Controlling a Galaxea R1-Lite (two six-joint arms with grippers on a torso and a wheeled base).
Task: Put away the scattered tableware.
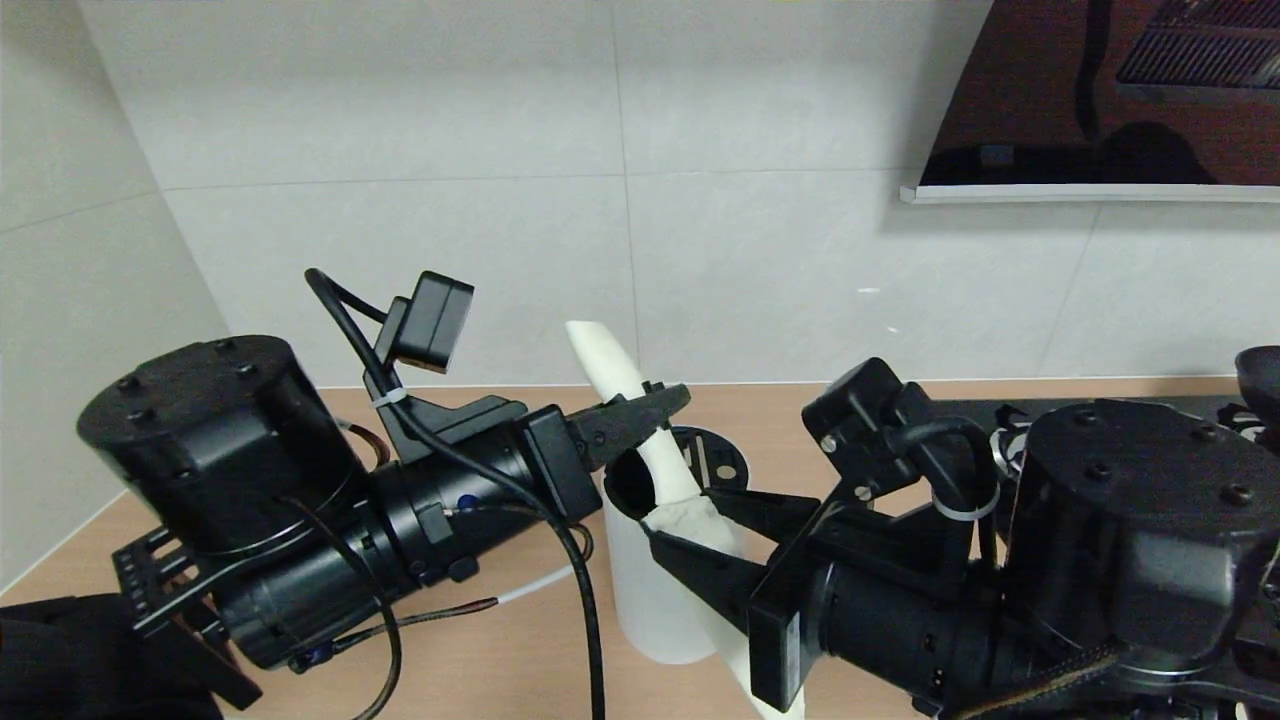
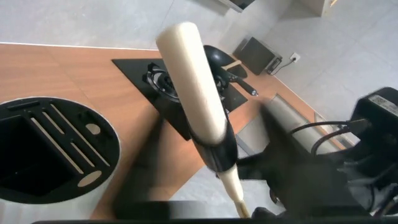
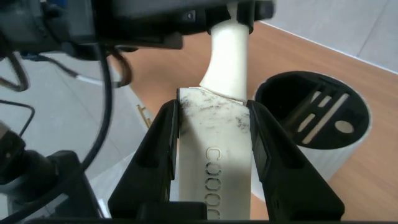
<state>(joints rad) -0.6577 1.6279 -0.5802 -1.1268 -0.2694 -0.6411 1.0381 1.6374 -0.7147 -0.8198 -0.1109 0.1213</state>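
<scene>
A white knife slants over the white utensil holder, handle up and blade down. My right gripper is shut on the wide, smudged blade, with a finger pressed to each edge. My left gripper is up at the handle. It is open, its blurred fingers standing off on either side. The holder's black slotted top lies just beside the blade, and the blade's tip is out of view.
The holder stands on a wooden counter against a tiled wall. A black stove top with a dark pan lies to the right of the holder. The counter's front edge runs close under the knife.
</scene>
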